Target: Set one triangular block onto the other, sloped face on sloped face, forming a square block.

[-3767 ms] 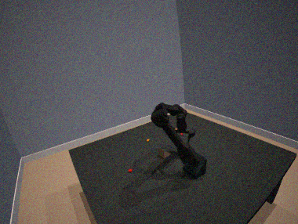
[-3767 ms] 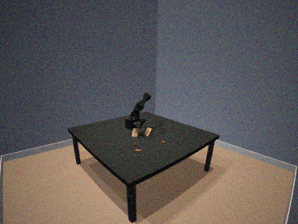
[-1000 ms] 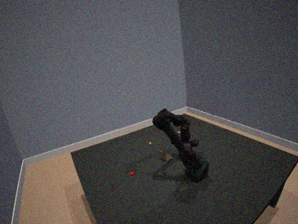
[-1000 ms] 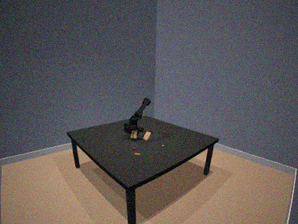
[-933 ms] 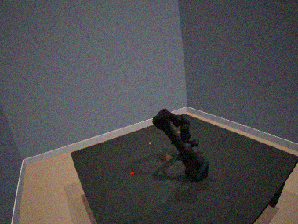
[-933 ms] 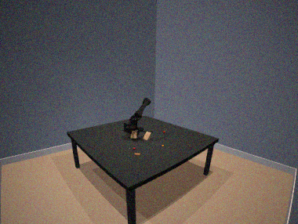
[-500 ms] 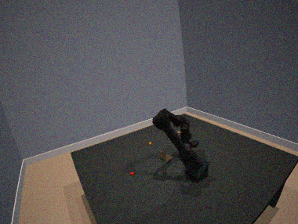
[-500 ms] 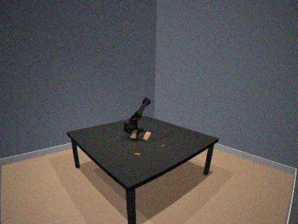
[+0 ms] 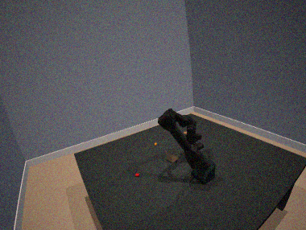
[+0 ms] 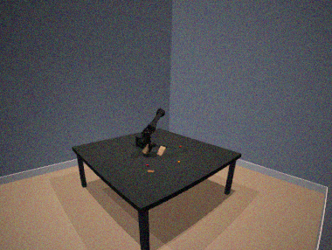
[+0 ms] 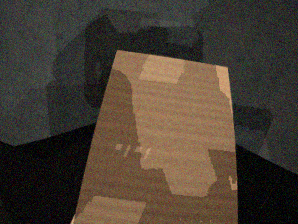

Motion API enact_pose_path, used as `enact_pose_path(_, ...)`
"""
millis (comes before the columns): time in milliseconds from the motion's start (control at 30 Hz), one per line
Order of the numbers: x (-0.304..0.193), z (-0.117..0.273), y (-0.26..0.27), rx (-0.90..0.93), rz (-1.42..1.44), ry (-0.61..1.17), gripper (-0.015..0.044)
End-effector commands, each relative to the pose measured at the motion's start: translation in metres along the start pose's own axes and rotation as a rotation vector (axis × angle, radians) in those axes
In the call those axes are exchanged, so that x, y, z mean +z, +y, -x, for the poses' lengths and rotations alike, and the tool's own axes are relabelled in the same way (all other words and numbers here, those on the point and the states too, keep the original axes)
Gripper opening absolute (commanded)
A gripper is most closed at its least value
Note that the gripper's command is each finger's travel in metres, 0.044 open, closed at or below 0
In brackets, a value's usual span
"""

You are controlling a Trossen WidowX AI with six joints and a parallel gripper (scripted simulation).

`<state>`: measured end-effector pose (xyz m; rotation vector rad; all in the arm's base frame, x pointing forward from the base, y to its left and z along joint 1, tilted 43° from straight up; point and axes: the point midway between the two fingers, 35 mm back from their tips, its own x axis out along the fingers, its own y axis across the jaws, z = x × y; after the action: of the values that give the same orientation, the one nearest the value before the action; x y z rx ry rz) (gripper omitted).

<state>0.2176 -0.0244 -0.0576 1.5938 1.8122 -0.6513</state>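
Note:
One triangular wooden block [image 11: 185, 110] [image 10: 146, 149] is between the fingers of my gripper [image 11: 160, 135] [image 9: 199, 145], which is shut on it. In the wrist view a broad face of this block fills the middle, with a black finger on each side and patchy shadows across it. In the exterior view it seems to hang just above the table; the exact gap is too small to tell. In the top view I cannot make it out behind the arm. The other triangular block [image 9: 171, 158] [image 10: 162, 150] rests on the table, apart from the held one.
The dark table [image 9: 117, 193] [image 10: 118, 168] carries small things: a red one [image 9: 137, 174] [image 10: 180, 146], an orange one [image 9: 155, 144] [image 10: 178, 162], another red one [image 10: 148, 165] and a small orange-tan piece [image 10: 150, 171]. The arm's base [image 9: 204, 174] stands near the blocks.

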Motion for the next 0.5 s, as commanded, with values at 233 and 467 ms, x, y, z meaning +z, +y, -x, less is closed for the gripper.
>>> enact_pose_path(233,0.0001,0.0002,0.0001,0.003,-0.208,-0.001,0.0)
enact_pose_path(467,0.0001,0.0002,0.0001,0.003,-0.208,-0.001,0.0)
